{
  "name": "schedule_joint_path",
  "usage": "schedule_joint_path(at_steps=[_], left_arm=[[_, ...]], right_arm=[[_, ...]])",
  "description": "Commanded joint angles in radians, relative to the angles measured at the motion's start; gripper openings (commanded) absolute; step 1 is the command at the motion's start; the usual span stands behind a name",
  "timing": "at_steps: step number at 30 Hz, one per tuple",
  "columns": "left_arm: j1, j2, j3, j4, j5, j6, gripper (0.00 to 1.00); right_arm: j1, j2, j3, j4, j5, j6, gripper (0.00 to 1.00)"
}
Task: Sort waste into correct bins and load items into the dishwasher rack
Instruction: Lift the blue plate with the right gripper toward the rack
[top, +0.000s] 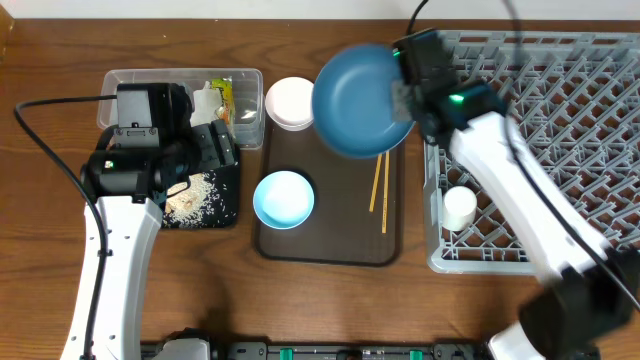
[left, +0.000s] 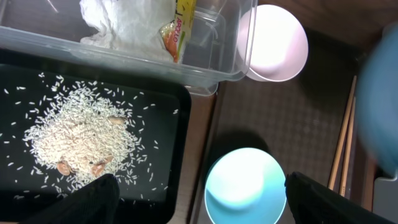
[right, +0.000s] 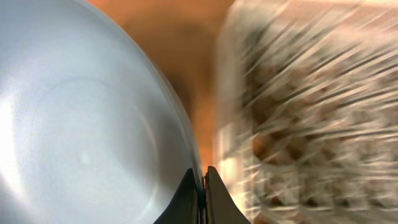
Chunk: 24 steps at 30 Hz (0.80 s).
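the small yellow-green wrapper (left: 176, 30) lying in the clear plastic rectangular tub (left: 93, 53) is showing red lettering, seemingly reading "apollo".

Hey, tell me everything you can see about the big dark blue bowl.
The big dark blue bowl is round, smooth and slightly glossy; whether it is plastic or ceramic I cannot tell. It seems lifted above the far end of the brown tray, just beside the grey rack. The right hand is shut on its rim on the rack side. Nothing else visibly touches it, and nothing shows in it.
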Motion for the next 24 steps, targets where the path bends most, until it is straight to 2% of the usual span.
schedule_joint_path(at_steps=[1, 5, 8, 11, 17, 20, 24], left_arm=[[0.004, 0.007, 0.016, -0.003, -0.013, 0.002, 0.88], [0.004, 0.007, 0.016, -0.003, -0.013, 0.002, 0.88], [0.004, 0.007, 0.016, -0.002, -0.013, 0.002, 0.88], [0.004, 0.007, 0.016, -0.003, -0.013, 0.002, 0.88], [0.004, 0.007, 0.016, -0.003, -0.013, 0.002, 0.88], [0.004, 0.007, 0.016, -0.003, -0.013, 0.002, 0.88], [0.004, 0.007, 0.016, -0.003, -0.013, 0.002, 0.88]], right_arm=[[-0.019, -0.086, 0.023, -0.011, 0.307, -0.091, 0.01], [-0.059, -0.121, 0.023, -0.030, 0.567, -0.213, 0.01], [-0.113, -0.119, 0.022, -0.033, 0.674, -0.387, 0.01], [-0.191, -0.119, 0.021, -0.006, 0.672, -0.585, 0.01], [-0.344, -0.118, 0.021, 0.209, 0.618, -0.719, 0.01], [-0.411, -0.101, 0.021, 0.311, 0.490, -0.921, 0.01], [-0.472, -0.041, 0.021, 0.440, 0.487, -1.156, 0.01]])
